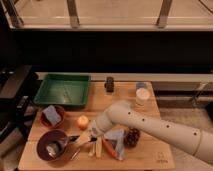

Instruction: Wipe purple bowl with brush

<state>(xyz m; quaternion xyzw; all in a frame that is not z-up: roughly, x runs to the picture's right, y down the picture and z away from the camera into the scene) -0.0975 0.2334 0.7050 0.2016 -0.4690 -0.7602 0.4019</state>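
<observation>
gripper (85,138) (clasping brush (73,138)), at purple bowl (43,136) rim — near table (150,151) edge

Robotics lab mock kitchen: wooden table (150,156), green tray (63,78), robot fingers (83,139) beside purple bowl (46,139).

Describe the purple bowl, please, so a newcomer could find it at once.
On the wooden table, look at the front left corner, nearer than the green tray. The deep, round, dark purple bowl sits there, the end effector at its right rim. It is larger and darker than the small reddish-brown bowl behind it.
</observation>
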